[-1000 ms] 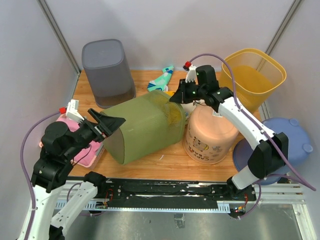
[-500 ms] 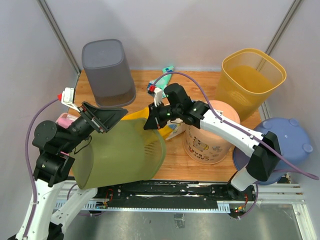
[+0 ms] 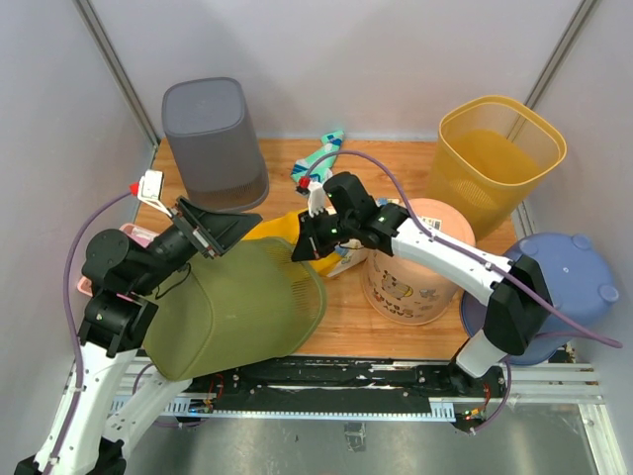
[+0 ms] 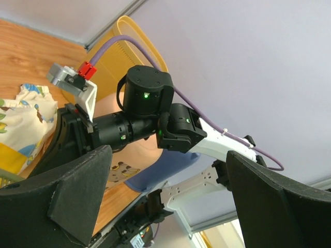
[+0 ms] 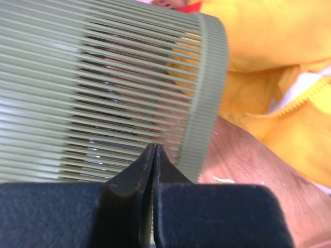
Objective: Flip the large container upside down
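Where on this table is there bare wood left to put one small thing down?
Bare wood shows along the back edge, between the teal item and the yellow basket, and in front, between the green container and the peach bucket. The middle and left are crowded.

The large green container (image 3: 242,307) filled the front left of the table (image 3: 341,322), hemmed by the grey bin (image 3: 213,139) and yellow cloth (image 3: 277,230) behind. A narrow bare strip lay between it and the peach bucket (image 3: 415,282).
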Controlling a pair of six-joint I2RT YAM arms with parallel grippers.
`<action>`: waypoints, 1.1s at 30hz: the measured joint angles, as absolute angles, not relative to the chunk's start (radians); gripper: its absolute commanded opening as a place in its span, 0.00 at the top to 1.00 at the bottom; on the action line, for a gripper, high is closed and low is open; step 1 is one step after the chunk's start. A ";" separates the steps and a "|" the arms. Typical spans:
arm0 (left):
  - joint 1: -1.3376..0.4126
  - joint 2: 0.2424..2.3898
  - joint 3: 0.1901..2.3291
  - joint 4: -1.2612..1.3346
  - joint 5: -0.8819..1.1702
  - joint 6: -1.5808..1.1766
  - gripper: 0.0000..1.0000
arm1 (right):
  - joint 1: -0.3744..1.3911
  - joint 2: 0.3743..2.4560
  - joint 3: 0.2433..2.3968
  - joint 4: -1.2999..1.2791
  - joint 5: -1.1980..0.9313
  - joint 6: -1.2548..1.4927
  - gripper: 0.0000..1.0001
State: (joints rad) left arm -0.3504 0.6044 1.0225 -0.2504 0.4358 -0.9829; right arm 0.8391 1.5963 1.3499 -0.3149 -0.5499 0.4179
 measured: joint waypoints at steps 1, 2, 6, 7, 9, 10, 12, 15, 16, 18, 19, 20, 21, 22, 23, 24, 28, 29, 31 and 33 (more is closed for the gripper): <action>-0.350 0.606 1.023 -0.251 0.436 -0.981 0.04 | 0.834 1.596 1.341 -0.316 -0.538 0.414 1.00; -0.350 0.607 1.023 -0.251 0.435 -0.980 0.04 | 0.828 1.596 1.329 -0.319 -0.521 0.411 1.00; -0.350 0.611 1.023 -0.252 0.435 -0.973 0.04 | 0.804 1.596 1.272 -0.348 -0.460 0.392 1.00; -0.350 0.612 1.023 -0.248 0.435 -0.974 0.04 | 0.801 1.596 1.261 -0.358 -0.446 0.388 1.00; -0.351 0.619 1.028 -0.250 0.434 -0.968 0.04 | 0.799 1.596 1.244 -0.387 -0.406 0.374 0.99; -0.351 0.621 1.029 -0.257 0.429 -0.965 0.04 | 0.798 1.596 1.243 -0.400 -0.387 0.367 0.96; -0.350 0.624 1.030 -0.273 0.426 -0.962 0.04 | 0.798 1.596 1.244 -0.419 -0.355 0.356 0.90; -0.350 0.630 1.044 -0.306 0.418 -0.950 0.03 | 0.792 1.596 1.254 -0.454 -0.320 0.339 0.80; -0.350 0.634 1.058 -0.326 0.415 -0.942 0.03 | 0.789 1.596 1.266 -0.472 -0.304 0.331 0.77; -0.350 0.646 1.102 -0.376 0.404 -0.918 0.02 | 0.783 1.596 1.292 -0.493 -0.282 0.319 0.72; -0.350 0.651 1.122 -0.392 0.399 -0.908 0.02 | 0.780 1.596 1.307 -0.501 -0.272 0.313 0.71; -0.350 0.657 1.150 -0.410 0.394 -0.894 0.02 | 0.778 1.594 1.324 -0.507 -0.260 0.309 0.69; -0.350 0.659 1.165 -0.418 0.391 -0.886 0.01 | 0.778 1.592 1.337 -0.510 -0.255 0.306 0.67; -0.350 0.658 1.178 -0.422 0.387 -0.876 0.01 | 0.778 1.585 1.352 -0.514 -0.246 0.302 0.65; -0.350 0.658 1.183 -0.424 0.385 -0.871 0.02 | 0.778 1.576 1.360 -0.517 -0.240 0.300 0.62; -0.350 0.658 1.184 -0.422 0.384 -0.867 0.02 | 0.776 1.565 1.368 -0.521 -0.234 0.297 0.61; -0.350 0.674 1.161 -0.397 0.394 -0.860 0.01 | 0.776 1.485 1.381 -0.530 -0.202 0.289 0.52; -0.350 0.687 1.158 -0.390 0.398 -0.860 0.01 | 0.776 1.457 1.381 -0.531 -0.189 0.287 0.49; -0.350 0.720 1.160 -0.380 0.400 -0.854 0.01 | 0.775 1.399 1.381 -0.533 -0.151 0.283 0.45; -0.350 0.743 1.184 -0.394 0.401 -0.836 0.01 | 0.772 1.334 1.381 -0.536 -0.109 0.275 0.42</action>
State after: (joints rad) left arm -0.3504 0.7425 1.1835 -0.3943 0.4011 -0.8364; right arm 0.7715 1.3342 1.3808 -0.5358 -0.1089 0.2752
